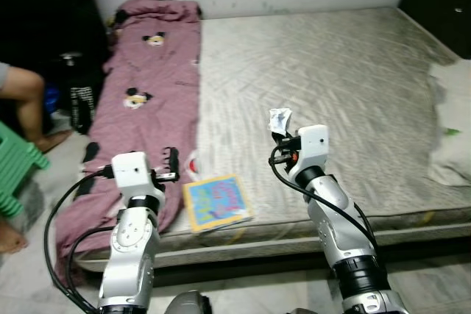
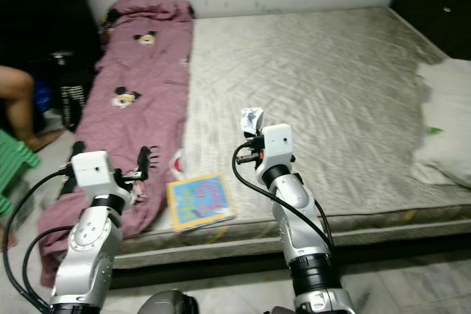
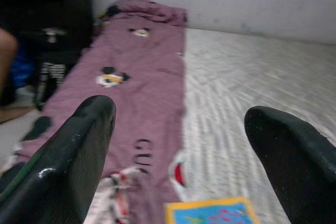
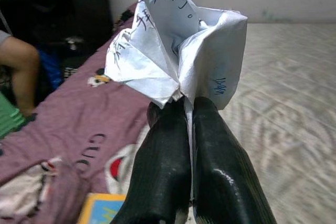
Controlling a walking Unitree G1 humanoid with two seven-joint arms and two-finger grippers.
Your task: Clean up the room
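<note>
A: What has the right gripper (image 4: pixel 181 109) got?

B: A crumpled paper (image 4: pixel 178 43) with handwriting on it, pinched between fingers (image 4: pixel 165 156) closed tight on its lower fold, held above the front part of the mattress (image 1: pixel 353 86).

A: So the step in hand?

B: Carrying it off to be binned, I'd judge. Keep the pinch firm and the wrist level; the hold is only on a thin fold and could slip.

A: And the left gripper (image 3: pixel 181 129)?

B: Fingers spread wide, empty, hovering over the mattress's near edge by the purple blanket (image 1: pixel 147 86).

A: What else lies about?

B: Nearest, a colourful book (image 1: pixel 216 202) at the mattress edge between the arms. Farther right, a white pillow (image 1: pixel 450 126). At the left a person's leg (image 1: pixel 29 101) and a green stool (image 1: pixel 16 167), which crowd any turn that way.
</note>
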